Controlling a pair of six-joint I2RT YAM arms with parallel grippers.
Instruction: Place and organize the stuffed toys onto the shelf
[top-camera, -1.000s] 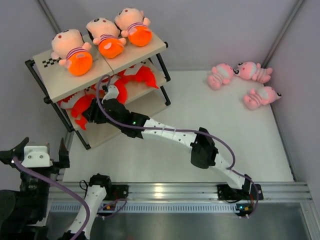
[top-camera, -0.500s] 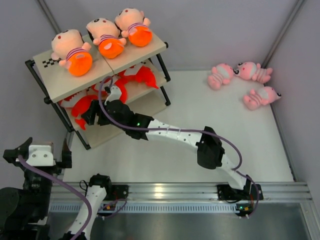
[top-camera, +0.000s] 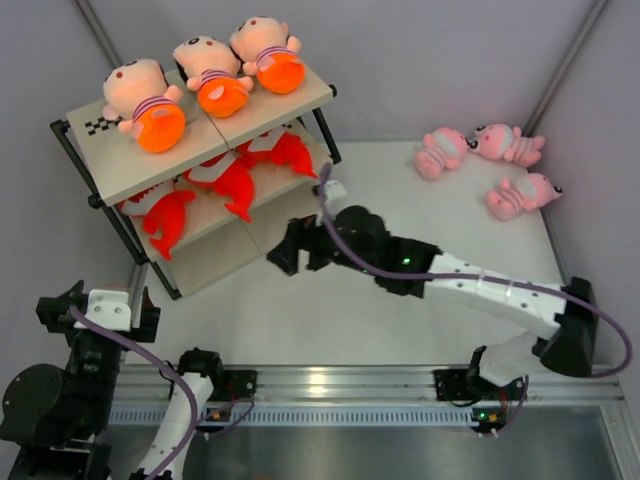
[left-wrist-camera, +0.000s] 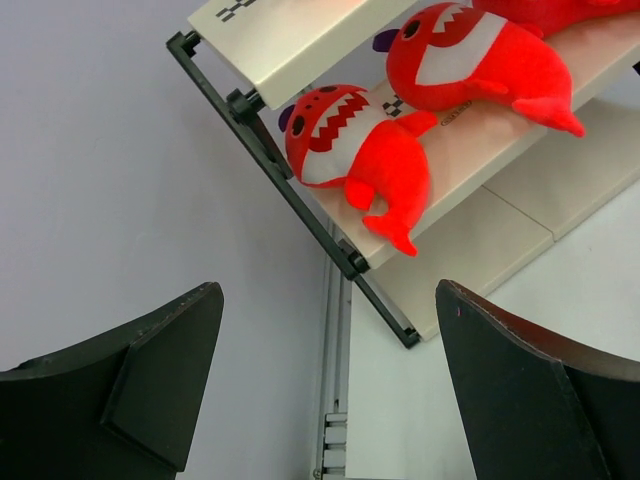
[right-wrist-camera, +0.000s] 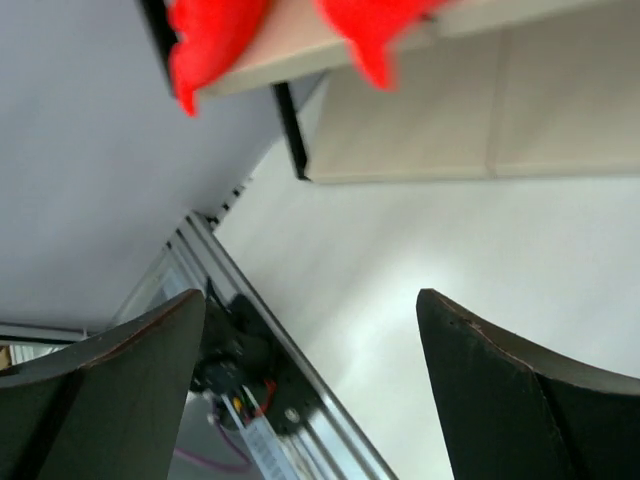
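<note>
The shelf (top-camera: 150, 165) stands at the far left. Three red-orange fish plush lie in a row on its middle tier: left (top-camera: 160, 215), middle (top-camera: 228, 180), right (top-camera: 288, 152). All of them show, one only partly, in the left wrist view (left-wrist-camera: 360, 160) (left-wrist-camera: 480, 60). Three pink striped doll plush (top-camera: 440, 150) (top-camera: 508, 143) (top-camera: 522, 193) lie on the table at the far right. My right gripper (top-camera: 284, 250) is open and empty, just off the shelf's lower front corner. My left gripper (top-camera: 100, 296) is open and empty at the near left, short of the shelf.
Three larger peach dolls with orange bottoms (top-camera: 215, 75) fill the top tier. The shelf's bottom board (right-wrist-camera: 450, 110) is bare. An aluminium rail (top-camera: 330, 382) runs along the near table edge. Grey walls close in on the left, back and right.
My right gripper has drawn back from the shelf's middle tier toward the right and near side, empty. The fish stay on the tier. My left gripper has shifted slightly.
</note>
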